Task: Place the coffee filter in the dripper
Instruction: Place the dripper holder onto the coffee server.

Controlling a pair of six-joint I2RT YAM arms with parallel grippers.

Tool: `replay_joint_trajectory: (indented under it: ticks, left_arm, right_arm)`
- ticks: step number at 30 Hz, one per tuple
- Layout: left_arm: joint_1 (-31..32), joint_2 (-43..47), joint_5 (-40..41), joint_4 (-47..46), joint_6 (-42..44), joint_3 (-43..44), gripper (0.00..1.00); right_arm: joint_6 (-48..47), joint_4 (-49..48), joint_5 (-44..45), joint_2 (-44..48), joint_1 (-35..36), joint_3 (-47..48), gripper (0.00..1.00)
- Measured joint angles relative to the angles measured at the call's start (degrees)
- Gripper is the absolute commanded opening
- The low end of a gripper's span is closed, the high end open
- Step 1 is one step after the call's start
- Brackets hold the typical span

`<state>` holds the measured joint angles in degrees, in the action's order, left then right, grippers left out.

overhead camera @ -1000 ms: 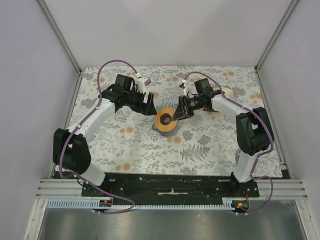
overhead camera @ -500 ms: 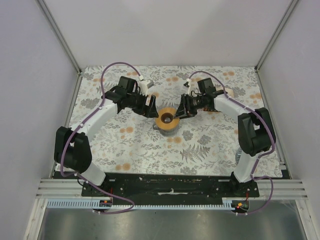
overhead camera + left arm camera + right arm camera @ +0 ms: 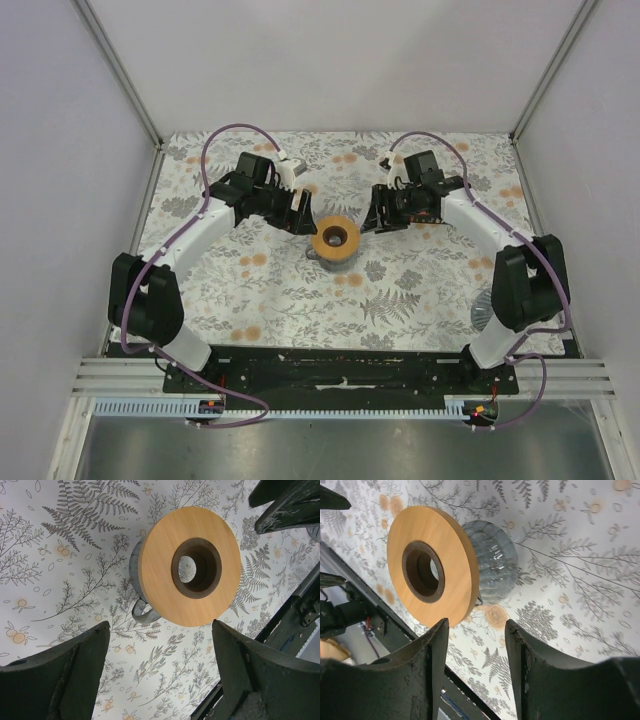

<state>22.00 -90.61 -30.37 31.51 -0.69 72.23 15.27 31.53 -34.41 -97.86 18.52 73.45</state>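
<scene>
The dripper [image 3: 314, 256] is a grey see-through ribbed cone with a small side handle. It stands at the table's middle under a flat tan ring [image 3: 335, 239] with a dark hole. It shows in the left wrist view [image 3: 134, 570] and the right wrist view [image 3: 492, 560]. My left gripper [image 3: 300, 214] is open and empty just left of the ring, also in its own view [image 3: 160, 640]. My right gripper [image 3: 378, 216] is open and empty just right of it, also in its own view [image 3: 476, 630]. No coffee filter is in view.
The table carries a floral cloth [image 3: 400, 290] and is walled on three sides. A grey ribbed item [image 3: 483, 308] lies at the right, partly hidden by my right arm. A black rail runs along the near edge [image 3: 340, 365].
My right gripper has drawn back to the right, away from the tan ring's edge. The ring now lies level. The left gripper has shifted slightly toward the ring.
</scene>
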Motion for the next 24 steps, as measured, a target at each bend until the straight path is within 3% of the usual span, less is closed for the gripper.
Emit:
replay_joint_trajectory:
  ticks: [2, 7, 9, 14, 24]
  left_arm:
    - [0.00, 0.00, 0.04, 0.02, 0.00, 0.00, 0.82]
    - [0.22, -0.94, 0.13, -0.85, -0.17, 0.00, 0.55]
    - [0.61, -2.47, 0.42, -1.42, -0.35, 0.00, 0.50]
    - [1.29, -6.19, 3.82, -1.62, -0.31, 0.04, 0.48]
    - [1.33, -4.37, 7.93, -2.99, 0.66, 0.74, 0.49]
  right_arm:
    - [-0.92, 2.01, 3.63, 2.40, 0.00, 0.13, 0.61]
    - [-2.91, 6.12, 12.41, 9.90, 0.00, 0.09, 0.67]
    - [-3.37, 6.80, 14.80, 12.61, 0.00, -0.24, 0.68]
    - [-4.59, 8.02, 19.10, 17.46, 0.00, -2.86, 0.72]
    - [-5.27, 10.86, 24.96, 22.86, -0.17, -7.67, 0.76]
